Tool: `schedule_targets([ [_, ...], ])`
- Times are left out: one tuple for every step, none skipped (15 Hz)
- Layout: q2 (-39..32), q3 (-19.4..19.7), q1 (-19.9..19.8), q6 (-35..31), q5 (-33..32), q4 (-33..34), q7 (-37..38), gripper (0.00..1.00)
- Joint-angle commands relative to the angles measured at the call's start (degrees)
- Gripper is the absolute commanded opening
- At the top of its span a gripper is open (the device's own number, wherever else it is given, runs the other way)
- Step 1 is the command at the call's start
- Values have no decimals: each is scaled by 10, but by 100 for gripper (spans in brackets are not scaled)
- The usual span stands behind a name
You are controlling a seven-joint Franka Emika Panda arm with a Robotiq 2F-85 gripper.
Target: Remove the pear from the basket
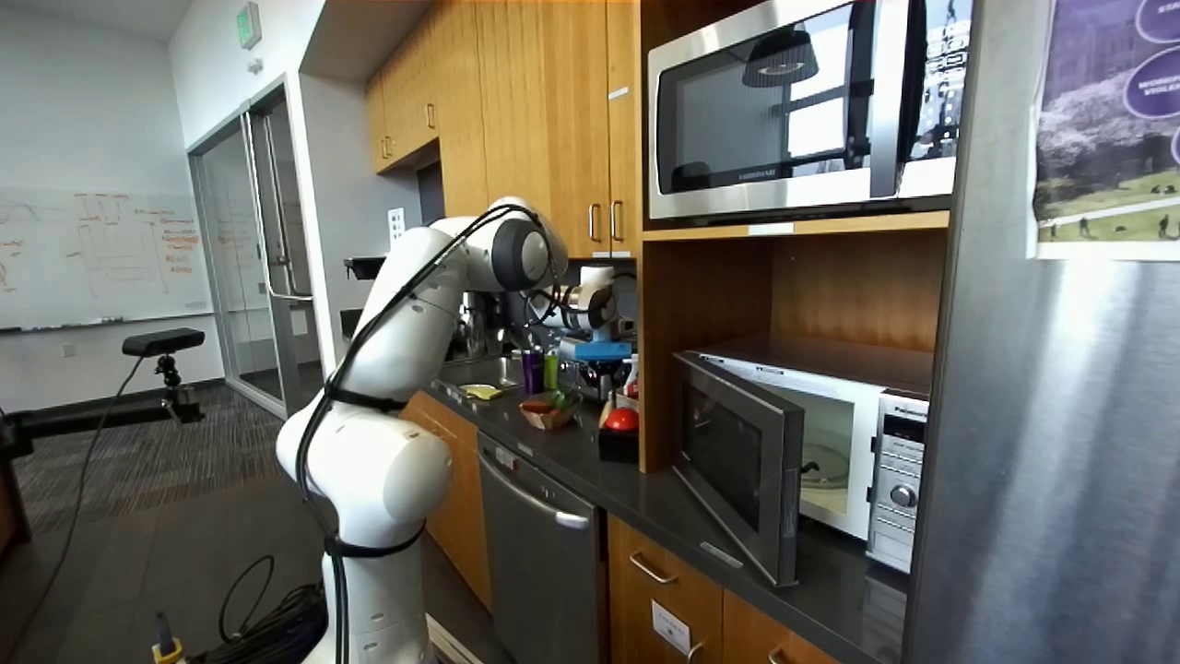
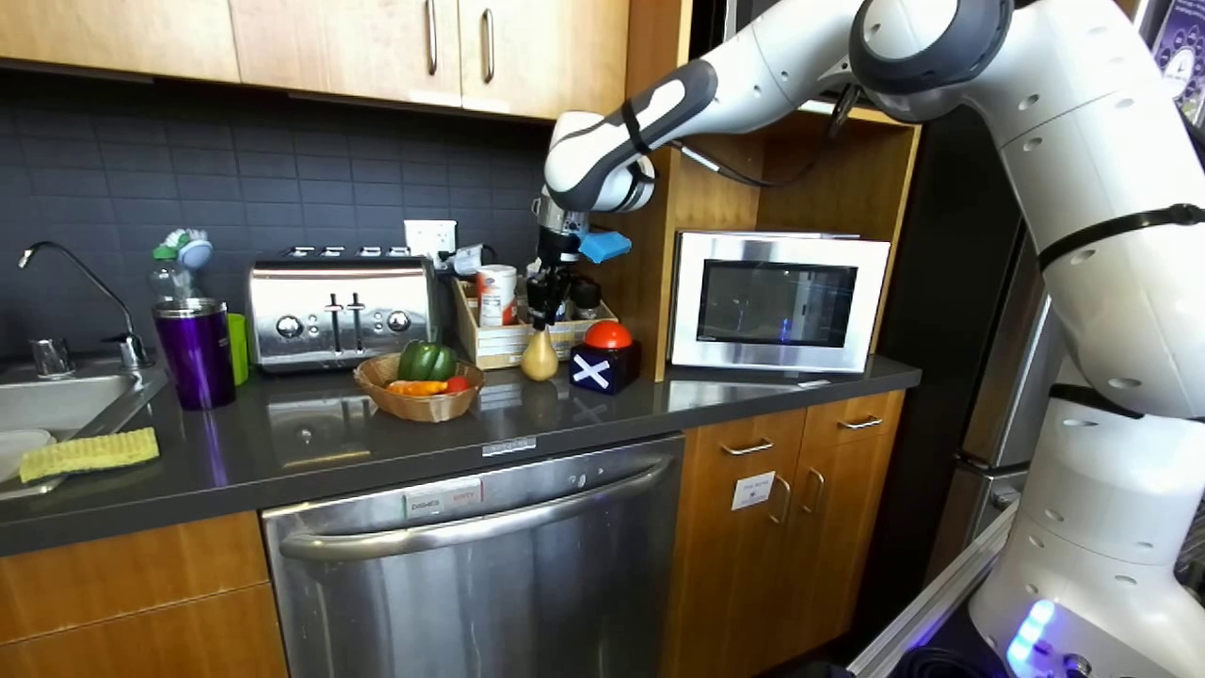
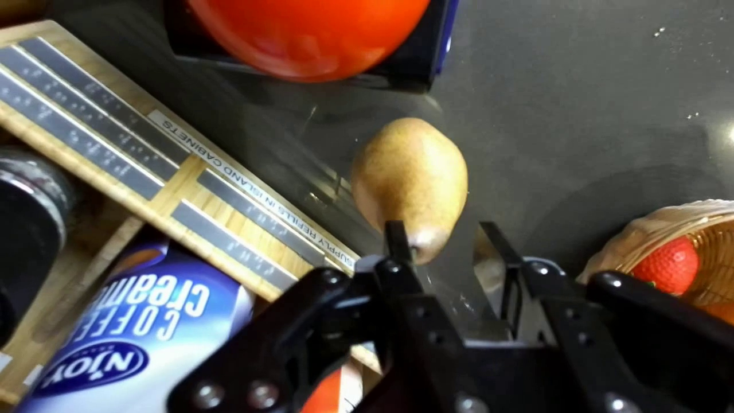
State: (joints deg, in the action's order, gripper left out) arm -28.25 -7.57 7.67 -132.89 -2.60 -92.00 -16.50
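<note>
The pear (image 2: pixel 539 357) stands upright on the dark counter, outside the basket, stem end up. In the wrist view the pear (image 3: pixel 414 172) lies just beyond my fingertips. My gripper (image 3: pixel 440 235) is open, with a visible gap between its fingers. The left finger in the wrist view overlaps the pear's neck; whether it touches cannot be told. In an exterior view my gripper (image 2: pixel 541 318) points down directly above the pear. The wicker basket (image 2: pixel 424 406) stands beside the pear and holds a green pepper, an orange item and a red item. The basket (image 1: pixel 548 420) shows in both exterior views.
A black box with a red dome (image 2: pixel 606 363) stands close to the pear. A wooden organizer (image 2: pixel 499 348) with containers is behind it. A toaster (image 2: pixel 341 311), a purple tumbler (image 2: pixel 195 358) and a sink are farther along. A microwave (image 2: pixel 778 301) is on the counter's opposite side.
</note>
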Motion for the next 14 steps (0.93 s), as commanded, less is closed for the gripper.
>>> schedule_targets([
  [13, 5, 8, 2, -24, -1, 20, 69],
  [17, 6, 9, 0, -29, -2, 23, 75],
  [20, 6, 11, -1, -33, -3, 25, 83],
  [24, 6, 12, -3, -38, -5, 29, 88],
  [27, 7, 14, -4, -43, -6, 33, 96],
  [31, 6, 15, -4, -46, -8, 36, 99],
  [36, 7, 15, -4, -48, -11, 40, 100],
  [39, 7, 16, -3, -49, -13, 45, 100],
  [43, 7, 15, -3, -49, -17, 48, 100],
  [47, 6, 14, -1, -48, -20, 50, 100],
  [51, 7, 14, 2, -47, -26, 56, 100],
  [57, 8, 13, 7, -45, -33, 62, 100],
  [64, 10, 14, 20, -45, -42, 73, 100],
  [69, 10, 14, 28, -44, -50, 82, 100],
])
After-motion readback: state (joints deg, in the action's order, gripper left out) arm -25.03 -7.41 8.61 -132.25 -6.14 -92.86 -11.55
